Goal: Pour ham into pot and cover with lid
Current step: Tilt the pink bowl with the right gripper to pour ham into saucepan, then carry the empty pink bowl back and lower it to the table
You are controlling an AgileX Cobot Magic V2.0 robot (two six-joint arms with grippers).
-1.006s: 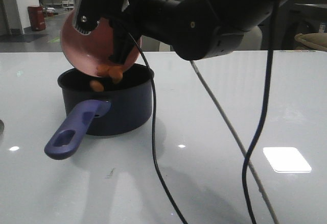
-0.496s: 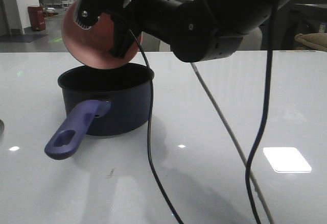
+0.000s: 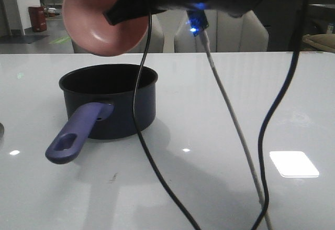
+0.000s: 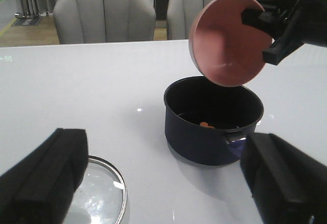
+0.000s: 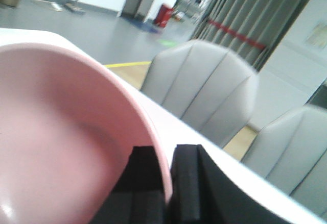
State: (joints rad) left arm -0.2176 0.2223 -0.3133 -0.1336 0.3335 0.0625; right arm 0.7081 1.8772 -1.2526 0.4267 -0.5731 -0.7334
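Observation:
The dark navy pot point(image 3: 110, 101) stands on the white table, its blue-purple handle point(image 3: 78, 130) pointing toward the front. Orange ham pieces point(image 4: 207, 125) lie on its bottom. Above its rim hangs a pink bowl point(image 3: 104, 18), tipped on its side and empty, with my right gripper point(image 3: 125, 10) shut on its rim point(image 5: 166, 183). The glass lid point(image 4: 99, 193) with a steel rim lies flat on the table left of the pot. My left gripper point(image 4: 163, 155) hovers open above the table between lid and pot, holding nothing. One finger point(image 4: 43, 178) hides part of the lid.
Black and grey cables point(image 3: 144, 151) hang from the right arm in front of the pot and across the table's middle. Grey chairs point(image 4: 104, 12) stand behind the far table edge.
The ham has dropped out of the bowl into the pot. My right gripper has lifted the emptied bowl higher above the pot, and the arm has risen out of the middle of the view.

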